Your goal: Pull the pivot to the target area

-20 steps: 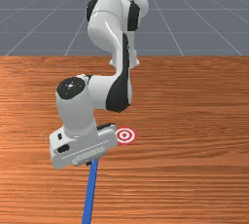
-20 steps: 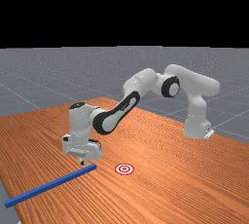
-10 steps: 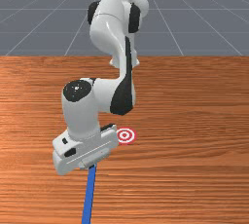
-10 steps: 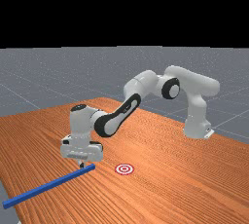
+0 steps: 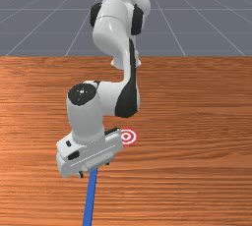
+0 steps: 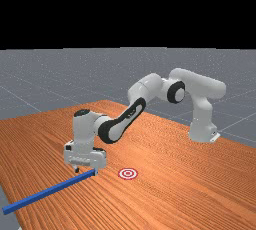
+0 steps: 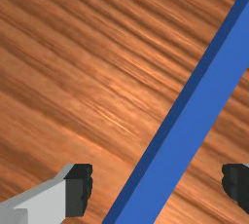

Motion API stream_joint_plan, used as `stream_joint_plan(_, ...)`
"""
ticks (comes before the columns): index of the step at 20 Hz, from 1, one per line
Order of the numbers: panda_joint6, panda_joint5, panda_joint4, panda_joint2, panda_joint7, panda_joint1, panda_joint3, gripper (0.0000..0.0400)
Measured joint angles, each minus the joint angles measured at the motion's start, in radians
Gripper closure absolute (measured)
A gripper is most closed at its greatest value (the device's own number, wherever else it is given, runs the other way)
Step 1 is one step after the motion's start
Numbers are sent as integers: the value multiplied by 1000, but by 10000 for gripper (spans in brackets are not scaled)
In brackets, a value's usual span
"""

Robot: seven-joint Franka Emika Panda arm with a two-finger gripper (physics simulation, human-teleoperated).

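My gripper [image 5: 94, 169] is over the upper end of the blue bar [image 5: 90, 198] in the front view, its hand covering that end. In the far view the gripper [image 6: 86, 171] stands open at the bar's end [image 6: 52, 189] nearer the target, one fingertip on either side. Between the wide-apart fingers of the gripper [image 7: 157, 187] in the wrist view, the blue bar [image 7: 187, 121] runs at a slant and touches neither. The red-and-white target [image 5: 127, 136] lies flat beside the hand, toward the front view's right; in the far view the target [image 6: 128, 173] is right of the bar.
The wooden table [image 5: 197, 181] spreads around the bar and the target. In the far view the bar's far end reaches the table's edge at the left, and the arm's base [image 6: 202, 131] stands at the right.
The fingers have opened wide around the bar. My hand has turned and shifted slightly toward the front view's right and lower down. The bar has barely moved, toward the far view's left.
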Motion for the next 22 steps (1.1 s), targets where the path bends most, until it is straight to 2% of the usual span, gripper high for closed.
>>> stream_joint_plan(2,1,3,43,40,21,-1,-2,2)
stream_joint_plan(3,197,18,-123,-28,-26,-5,16,0)
stream_joint_plan(5,241,19,-143,-35,-35,-11,17,0)
stream_joint_plan(6,73,-40,2,31,48,33,-48,0)
stream_joint_plan(8,66,-35,25,43,36,25,-41,0)
stream_joint_plan(9,51,-13,57,61,-37,-4,-2,0)
stream_joint_plan(12,17,-12,123,94,-3,-8,-11,0)
stream_joint_plan(14,-41,-11,258,169,-11,-22,-3,0)
stream_joint_plan(16,63,-11,127,101,-18,-16,-9,0)
stream_joint_plan(18,-21,-24,246,163,-2,-15,-19,0)
stream_joint_plan(19,-7,-47,238,158,24,2,-46,0)
stream_joint_plan(22,-13,-51,255,168,27,3,-50,0)
